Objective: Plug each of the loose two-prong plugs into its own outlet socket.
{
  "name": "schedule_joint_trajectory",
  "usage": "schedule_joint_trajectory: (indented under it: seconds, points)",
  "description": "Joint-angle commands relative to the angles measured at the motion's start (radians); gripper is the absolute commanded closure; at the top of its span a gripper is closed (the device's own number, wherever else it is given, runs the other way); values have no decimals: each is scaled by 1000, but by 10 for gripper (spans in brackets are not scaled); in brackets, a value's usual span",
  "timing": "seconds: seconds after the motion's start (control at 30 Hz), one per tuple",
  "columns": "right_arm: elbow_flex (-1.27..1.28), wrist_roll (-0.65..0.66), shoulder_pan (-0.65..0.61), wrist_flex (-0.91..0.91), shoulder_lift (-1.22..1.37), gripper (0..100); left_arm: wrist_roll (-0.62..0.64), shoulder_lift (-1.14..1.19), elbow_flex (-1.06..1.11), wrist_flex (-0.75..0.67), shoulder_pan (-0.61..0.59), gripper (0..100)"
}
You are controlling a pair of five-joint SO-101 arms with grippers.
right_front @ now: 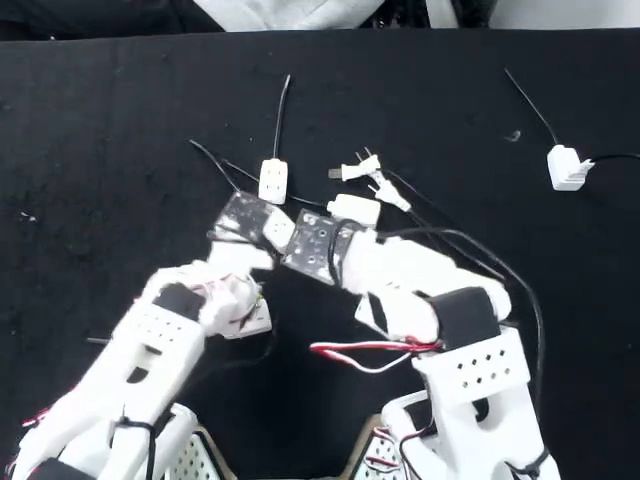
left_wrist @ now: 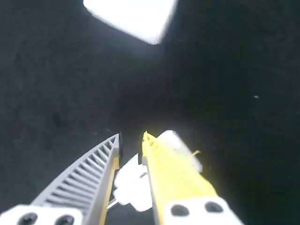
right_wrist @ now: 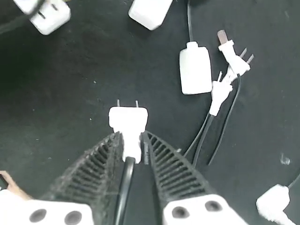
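Observation:
My right gripper [right_wrist: 131, 136] is shut on a white two-prong plug [right_wrist: 128, 118], prongs pointing away from the wrist, cord running back between the fingers. My left gripper [left_wrist: 130, 138] is slightly open over a small white piece [left_wrist: 132, 184] too blurred to name. In the high view the left gripper [right_front: 242, 218] and right gripper [right_front: 305, 248] nearly meet at the table's middle. White outlet sockets lie close by: one [right_front: 272, 180] just beyond them, one [right_front: 353, 208] to the right, a third [right_front: 568, 167] far right. A slotted white block [right_wrist: 47, 16] sits ahead of the held plug.
Two loose white plugs [right_front: 355, 168] [right_front: 390, 192] with thin black cords lie beside the middle socket, also seen as plugs [right_wrist: 233, 51] [right_wrist: 219, 90]. Black cables trail across the dark table [right_front: 110, 130]. Red and white wires hang by the right arm.

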Motion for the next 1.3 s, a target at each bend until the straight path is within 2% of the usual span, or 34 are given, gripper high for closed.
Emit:
schedule_joint_trajectory:
  seconds: [0.0, 0.13, 0.23, 0.37, 0.5, 0.83, 0.97, 1.07, 1.17, 1.27]
  points:
    - [-5, -3, 26, -6, -27, 988, -11, 2, -94, 144, -99, 906]
    - [-5, -5, 20, -12, -22, 988, -55, 3, -77, 253, -102, 906]
    - [-2, -8, 20, -28, -21, 988, -75, 3, -22, 252, -73, 906]
    - [22, -3, 20, -34, -21, 988, -72, 3, 35, 181, -41, 906]
    - [39, -3, 20, -34, -24, 988, -18, 3, 74, 69, -21, 906]
    - [42, -5, 20, -37, -27, 988, 49, 3, -4, -75, 47, 906]
    - [44, -9, 20, -78, -21, 988, 117, 8, 5, -164, 47, 906]
    - [41, -9, 8, -92, -21, 988, 129, 25, -7, -141, 33, 906]
    - [42, -11, -55, -91, -18, 988, 92, 32, -47, -2, -45, 906]
    - [39, -34, -146, -103, 4, 988, 133, 49, -51, 75, -139, 907]
